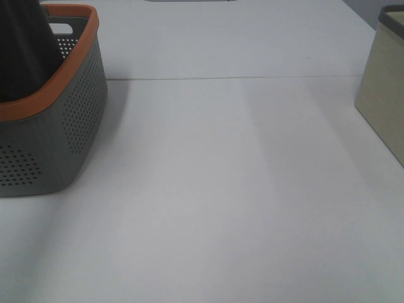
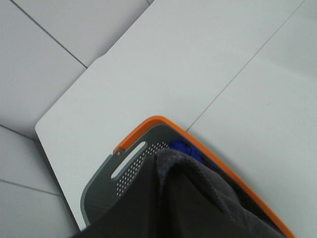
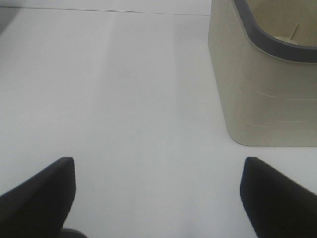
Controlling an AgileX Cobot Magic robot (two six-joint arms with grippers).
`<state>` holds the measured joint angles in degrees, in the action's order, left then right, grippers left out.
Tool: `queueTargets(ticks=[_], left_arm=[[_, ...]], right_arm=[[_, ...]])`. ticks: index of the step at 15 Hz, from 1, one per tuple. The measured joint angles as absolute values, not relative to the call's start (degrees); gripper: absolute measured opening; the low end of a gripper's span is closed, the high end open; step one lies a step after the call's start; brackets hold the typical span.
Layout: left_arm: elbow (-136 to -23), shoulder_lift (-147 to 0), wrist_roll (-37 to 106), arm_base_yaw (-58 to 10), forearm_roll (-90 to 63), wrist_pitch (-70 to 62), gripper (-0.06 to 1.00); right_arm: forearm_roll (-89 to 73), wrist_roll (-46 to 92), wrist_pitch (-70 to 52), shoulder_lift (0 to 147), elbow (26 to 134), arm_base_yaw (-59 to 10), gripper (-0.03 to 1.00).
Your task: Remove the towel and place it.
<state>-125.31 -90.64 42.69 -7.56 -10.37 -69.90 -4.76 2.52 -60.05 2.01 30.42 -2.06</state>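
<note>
The dark navy towel point(image 1: 22, 50) hangs in a stretched column rising out of the grey basket with the orange rim point(image 1: 76, 113) at the table's left, and runs out of the top of the exterior view. In the left wrist view the towel point(image 2: 188, 203) hangs close under the camera above the basket point(image 2: 163, 121). It hides my left gripper's fingers, which appear shut on it. My right gripper point(image 3: 158, 198) is open and empty, well above bare table, its dark fingertips point(image 3: 44, 188) wide apart. Neither gripper shows in the exterior view.
A bright blue cloth point(image 2: 185, 148) lies inside the basket under the towel. A beige bin with a dark rim point(image 1: 382, 107) stands at the right edge, just ahead of my right gripper in the right wrist view point(image 3: 262, 94). White tabletop point(image 1: 221, 189) spreads between basket and bin.
</note>
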Motion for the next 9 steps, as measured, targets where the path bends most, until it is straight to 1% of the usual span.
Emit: queueTargets(ticks=[1,2,7,9], left_arm=[[-127.6,-91.8,41.2,-10.6,-8.1,-70.0,0.00],[-129.0,-92.6,40.2,-12.0,-6.9,-70.0,0.00],[-144.0,-102.9,34.3,-23.8,5.1,-70.1,0.00],[-149.3,-107.8,28.1,-28.4,8.5,-70.0,0.00]], right_arm=[[-5.8,3.0,-59.4,4.5,30.9,-2.1,0.80],[-6.6,3.4,-59.1,5.8,31.3,-2.1,0.80],[-15.6,8.4,-51.7,16.8,34.4,-2.1,0.80],[-18.2,10.4,-49.1,21.0,34.6,-2.1,0.80]])
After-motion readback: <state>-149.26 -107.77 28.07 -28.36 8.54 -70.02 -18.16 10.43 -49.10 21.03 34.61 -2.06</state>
